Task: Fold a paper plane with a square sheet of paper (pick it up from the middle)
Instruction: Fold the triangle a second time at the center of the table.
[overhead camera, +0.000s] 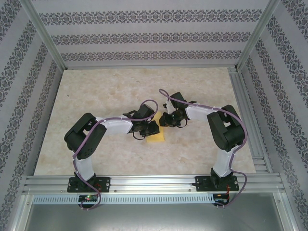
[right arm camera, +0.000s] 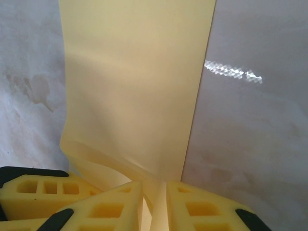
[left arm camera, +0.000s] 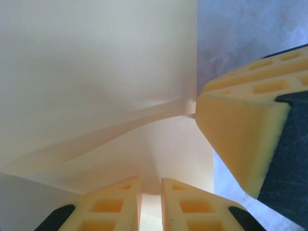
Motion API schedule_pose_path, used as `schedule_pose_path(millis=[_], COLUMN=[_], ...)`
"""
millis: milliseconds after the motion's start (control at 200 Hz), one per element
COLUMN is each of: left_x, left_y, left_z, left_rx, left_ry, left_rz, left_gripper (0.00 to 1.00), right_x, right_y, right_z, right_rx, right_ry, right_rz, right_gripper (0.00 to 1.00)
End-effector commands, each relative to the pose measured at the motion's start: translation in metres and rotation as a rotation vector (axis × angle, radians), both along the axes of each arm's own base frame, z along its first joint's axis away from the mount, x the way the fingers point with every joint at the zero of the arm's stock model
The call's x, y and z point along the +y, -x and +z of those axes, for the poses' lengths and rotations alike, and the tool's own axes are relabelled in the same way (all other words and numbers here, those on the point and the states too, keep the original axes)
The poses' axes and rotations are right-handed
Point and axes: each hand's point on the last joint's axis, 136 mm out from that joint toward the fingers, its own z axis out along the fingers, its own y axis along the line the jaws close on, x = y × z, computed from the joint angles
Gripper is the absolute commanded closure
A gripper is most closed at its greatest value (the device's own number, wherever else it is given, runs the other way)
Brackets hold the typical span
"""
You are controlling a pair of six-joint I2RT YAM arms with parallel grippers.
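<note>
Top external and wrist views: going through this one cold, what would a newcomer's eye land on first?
The yellow square sheet of paper, layered, lies at the middle of the table, with both arms bent inward over it. In the wrist views it runs between the fingertips of the left gripper and of the right gripper, one layer curling up off the marbled top.

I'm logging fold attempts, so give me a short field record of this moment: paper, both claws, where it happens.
item: square sheet of paper, yellow, partly lifted and bent, not yet a plane
left claw: paper between its fingertips, narrow gap; clamped or not is unclear
right claw: at the paper's edge, paper between its fingertips; grip unclear
place: middle of the table, both claws meeting over the paper
</note>
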Motion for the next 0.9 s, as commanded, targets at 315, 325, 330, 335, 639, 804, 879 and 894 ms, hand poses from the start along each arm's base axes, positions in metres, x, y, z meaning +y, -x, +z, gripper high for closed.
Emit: schedule_pose_path(millis=[315,325,330,335,639,804,879,894], left_x=[-0.004,-0.004,-0.004,-0.004,-0.003,-0.002,-0.003,-0.003], left_y=[-0.006,-0.006,-0.006,-0.006,-0.006,-0.006,-0.006,-0.006], left_z=[0.003,0.004,0.004,0.003,0.003,0.003,0.003,0.003], left_rx=[-0.004,-0.006,-0.006,-0.005,-0.004,-0.002,-0.003,-0.003], left_ry=[0.003,0.003,0.003,0.003,-0.002,-0.005,-0.004,-0.005], left_rz=[-0.024,-0.025,-0.025,-0.025,-0.023,-0.021,-0.021,-0.021], left_gripper=[0.81,0.81,0.81,0.81,0.81,0.81,0.81,0.81], right_x=[-0.001,-0.001,-0.001,-0.001,-0.004,-0.001,0.002,0.003], right_y=[0.011,0.011,0.011,0.011,0.008,0.005,0.004,0.004], right_z=[-0.004,-0.004,-0.004,-0.005,-0.012,-0.012,-0.01,-0.01], right_rx=[0.011,0.012,0.012,0.011,0.013,0.013,0.009,0.009], right_ry=[0.01,0.011,0.012,0.014,0.042,0.036,0.024,0.023], right_rz=[0.033,0.034,0.035,0.034,0.027,0.03,0.035,0.036], right_gripper=[0.81,0.81,0.82,0.82,0.88,0.88,0.88,0.88])
